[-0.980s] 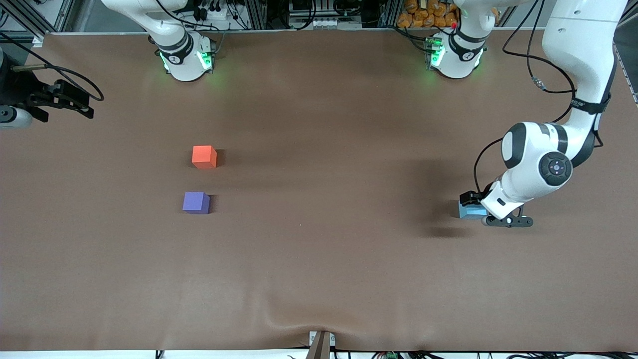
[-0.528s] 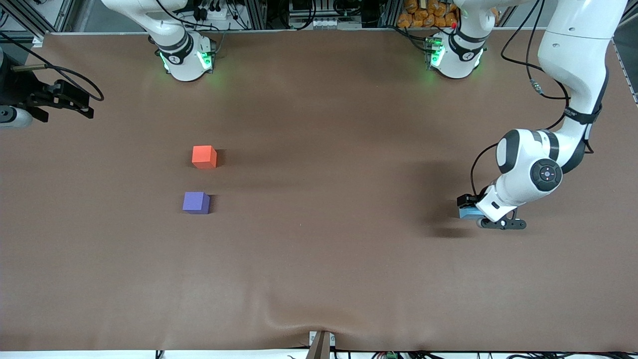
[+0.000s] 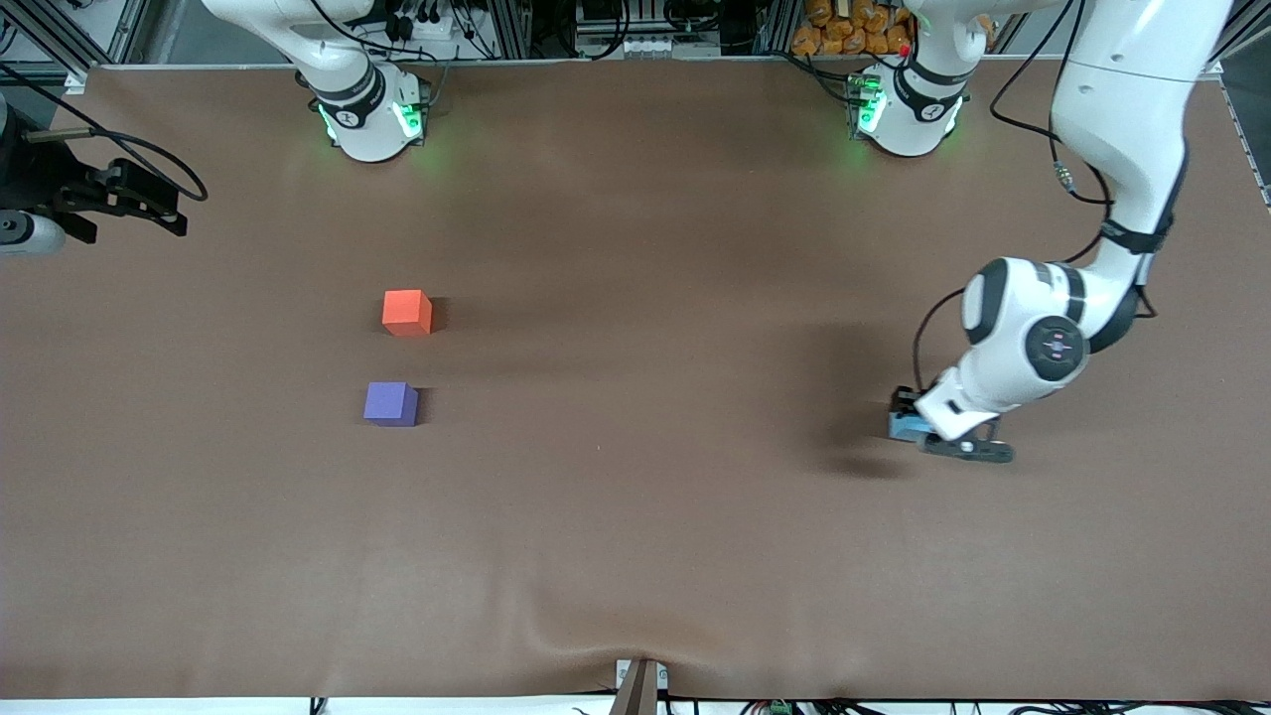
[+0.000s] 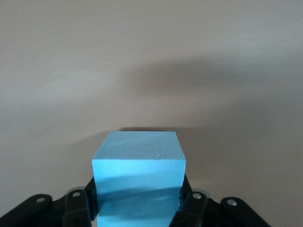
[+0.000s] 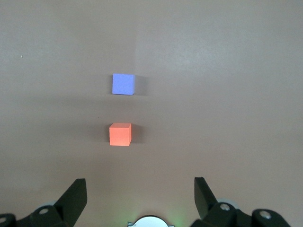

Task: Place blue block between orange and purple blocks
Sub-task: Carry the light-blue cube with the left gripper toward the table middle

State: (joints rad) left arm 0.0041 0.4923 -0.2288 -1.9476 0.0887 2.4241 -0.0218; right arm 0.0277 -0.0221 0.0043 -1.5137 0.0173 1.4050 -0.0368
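The light sky-blue block (image 3: 902,427) is between the fingers of my left gripper (image 3: 908,425), low over the table toward the left arm's end. In the left wrist view the block (image 4: 138,156) fills the closing gripper (image 4: 138,201). The orange block (image 3: 407,312) and the purple block (image 3: 390,403) sit on the table toward the right arm's end, the purple one nearer the front camera, with a gap between them. My right gripper (image 3: 177,211) waits open and empty, high at the right arm's end of the table. Its wrist view shows the orange block (image 5: 120,134), the purple block (image 5: 123,84) and the gripper (image 5: 139,184).
The brown table cloth (image 3: 635,497) is wrinkled near a bracket (image 3: 639,683) at the front edge. The two arm bases (image 3: 369,117) (image 3: 906,109) stand along the edge farthest from the front camera.
My left gripper has moved with the blue block toward the right arm's end of the table. The right arm and the orange and purple blocks have not moved.
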